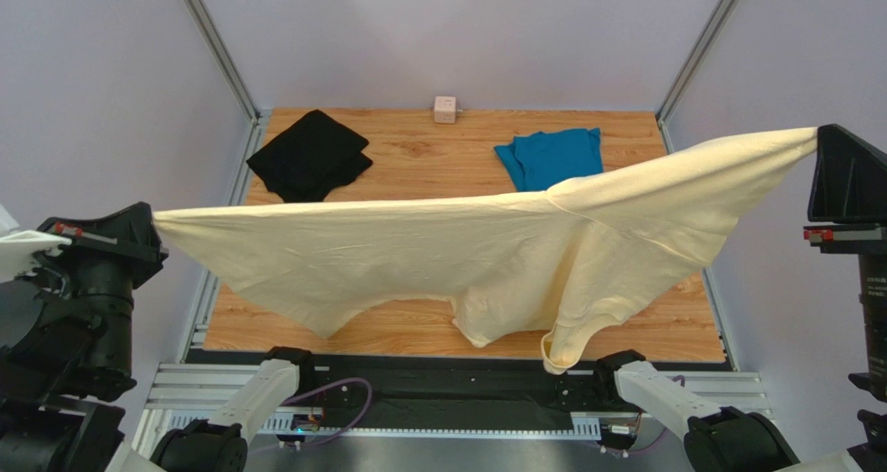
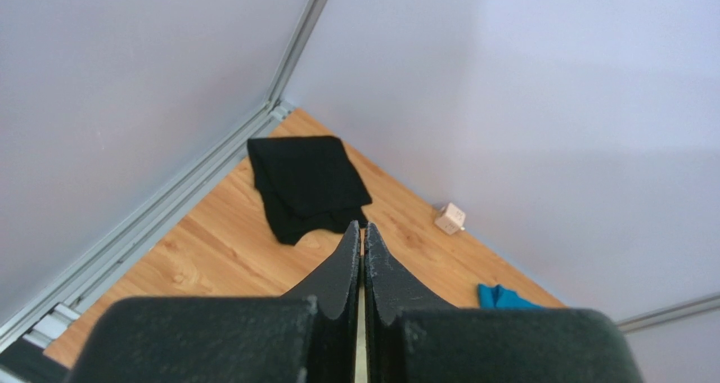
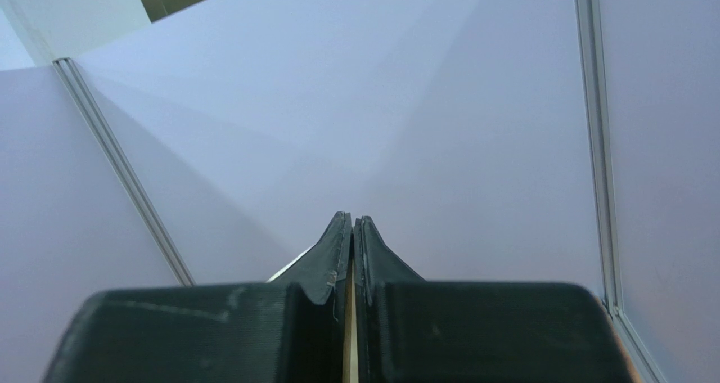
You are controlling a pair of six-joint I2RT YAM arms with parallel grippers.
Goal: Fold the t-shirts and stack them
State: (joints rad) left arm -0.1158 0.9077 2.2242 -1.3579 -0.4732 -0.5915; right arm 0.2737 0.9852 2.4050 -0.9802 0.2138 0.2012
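The cream-yellow t-shirt [image 1: 448, 254] is strung between left fingers [image 2: 342, 265] and right fingers [image 3: 325, 261], both clamped on opposite edges. Cloth judged light and limp, with sag noted midway. Edge holds are favoured.

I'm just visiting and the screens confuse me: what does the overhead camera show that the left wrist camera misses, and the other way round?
Only the overhead view shows the cream-yellow shirt stretched in the air between the left gripper and the right gripper, both shut on its ends. Only the left wrist view shows, close up, that gripper's fingers pressed together, with a pale sliver between them. Both show the black shirt, the pink cube, the teal shirt (just a corner from the wrist) and the wooden table.
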